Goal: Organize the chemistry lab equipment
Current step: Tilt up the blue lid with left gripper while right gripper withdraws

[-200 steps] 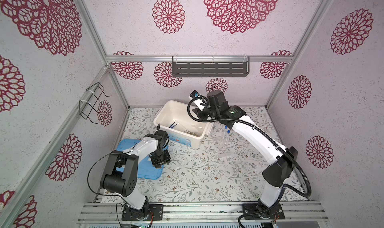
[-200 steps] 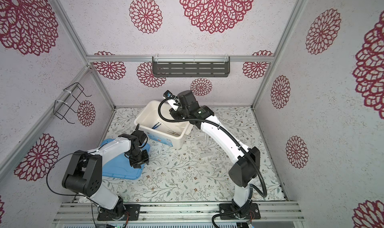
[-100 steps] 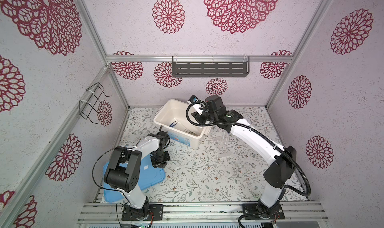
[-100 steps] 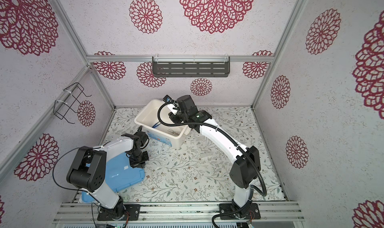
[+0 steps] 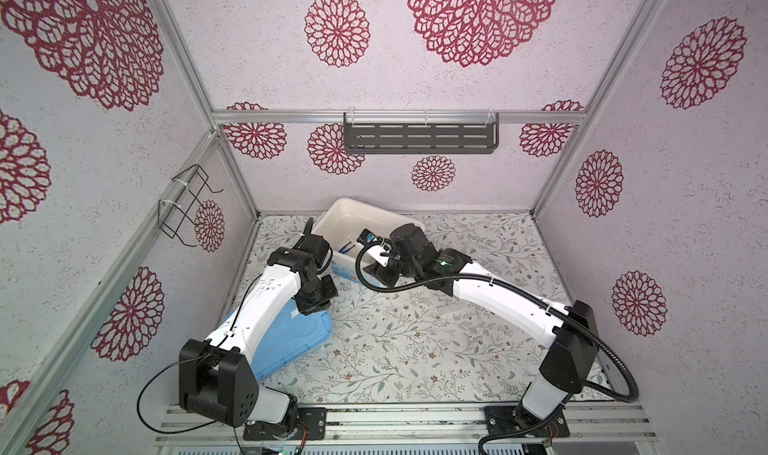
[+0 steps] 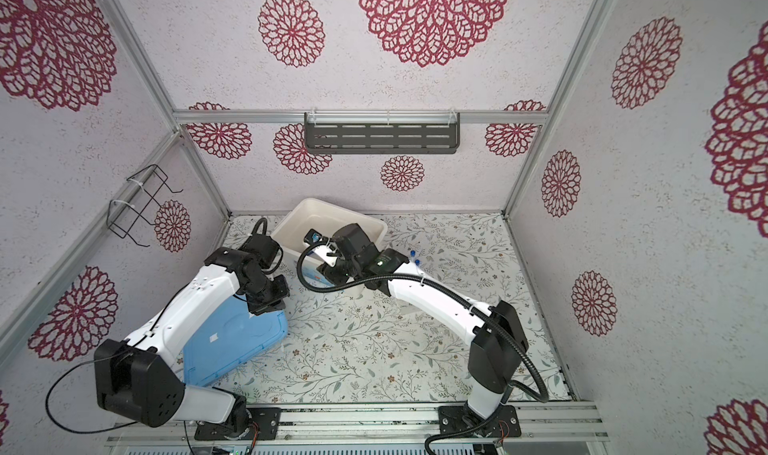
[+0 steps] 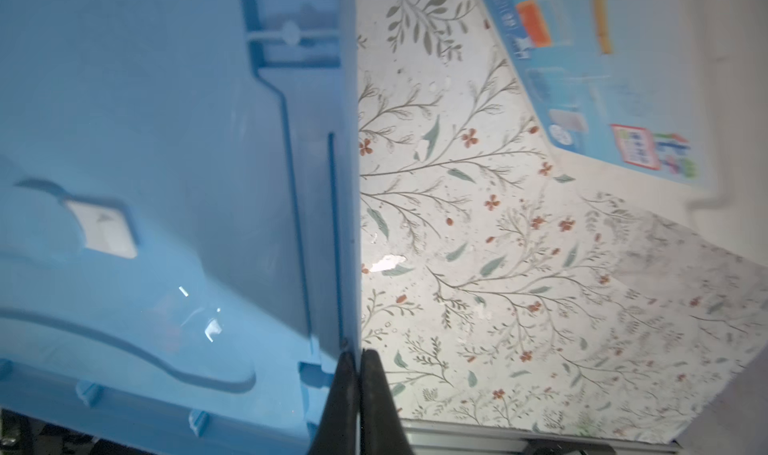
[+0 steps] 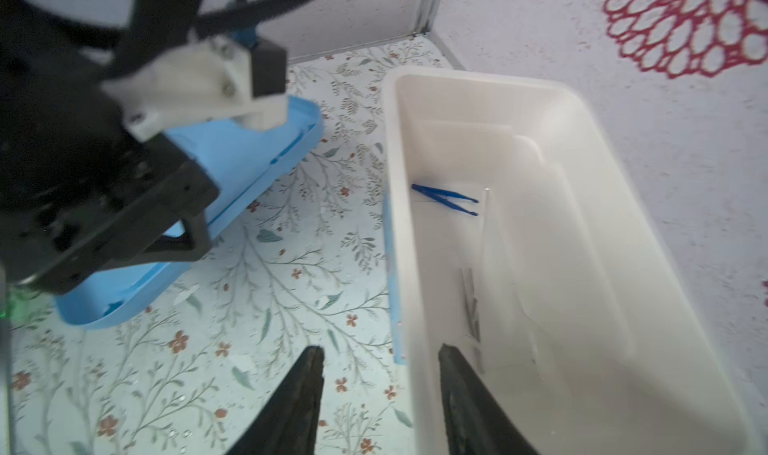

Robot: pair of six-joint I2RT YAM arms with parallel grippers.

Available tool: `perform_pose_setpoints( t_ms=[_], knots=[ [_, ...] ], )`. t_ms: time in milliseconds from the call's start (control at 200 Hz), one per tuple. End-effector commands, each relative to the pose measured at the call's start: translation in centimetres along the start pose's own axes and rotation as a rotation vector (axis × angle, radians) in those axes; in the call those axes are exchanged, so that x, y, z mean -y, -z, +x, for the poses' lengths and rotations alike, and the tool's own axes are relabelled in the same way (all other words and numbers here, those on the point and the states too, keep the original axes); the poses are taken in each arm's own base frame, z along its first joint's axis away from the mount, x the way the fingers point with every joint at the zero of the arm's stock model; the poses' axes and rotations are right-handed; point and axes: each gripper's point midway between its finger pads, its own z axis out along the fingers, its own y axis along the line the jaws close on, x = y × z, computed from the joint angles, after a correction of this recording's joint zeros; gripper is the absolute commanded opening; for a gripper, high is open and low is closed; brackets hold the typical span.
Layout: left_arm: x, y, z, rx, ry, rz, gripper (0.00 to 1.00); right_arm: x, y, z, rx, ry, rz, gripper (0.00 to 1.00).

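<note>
The left gripper was clenched on the rim of the blue lid, probably to bring it to the box at 12 o'clock on the tabletop. The right gripper, released, hovered over the box's near wall. Blue tweezers and metal tweezers lay inside. The test tubes were outside, at its 4 o'clock. A second earlier the left gripper was part open, the right gripper hung over the box, and the lid sat nearer the box.

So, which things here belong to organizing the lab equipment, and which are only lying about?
Belong to the job: blue tweezers and grey tweezers, inside the white box; two blue-capped test tubes on the table.
Not lab equipment: blue lid, grey wall shelf, wire rack.
</note>
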Motion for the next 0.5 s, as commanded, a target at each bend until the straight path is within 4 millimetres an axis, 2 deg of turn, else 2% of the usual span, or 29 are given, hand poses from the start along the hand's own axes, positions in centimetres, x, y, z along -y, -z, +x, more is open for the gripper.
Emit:
perform_pose_setpoints(
  t_ms=[0, 105, 195, 275, 385, 490],
  knots=[
    [1.0, 3.1, 0.8, -0.001, 0.043, 0.068, 0.0, -4.2, 2.5, -3.8, 0.141, -0.079, -0.125, 0.53],
    [2.4, 6.8, 0.1, 0.074, 0.054, 0.151, 0.0, -7.8, 2.7, -3.5, 0.205, -0.132, -0.223, 0.61],
    [3.6, 10.1, -0.6, 0.151, 0.075, 0.242, 0.0, -9.3, 3.3, -3.5, 0.291, -0.158, -0.279, 0.65],
    [4.7, 12.7, -1.1, 0.21, 0.095, 0.329, 0.0, -9.4, 3.8, -3.4, 0.348, -0.186, -0.294, 0.66],
    [6.5, 15.8, -1.0, 0.239, 0.109, 0.469, 0.0, -9.8, 3.8, -2.6, 0.33, -0.144, -0.304, 0.66],
    [7.7, 17.8, -0.9, 0.249, 0.12, 0.559, 0.0, -10.7, 4.2, -1.3, 0.327, -0.001, -0.327, 0.68]
  ],
)
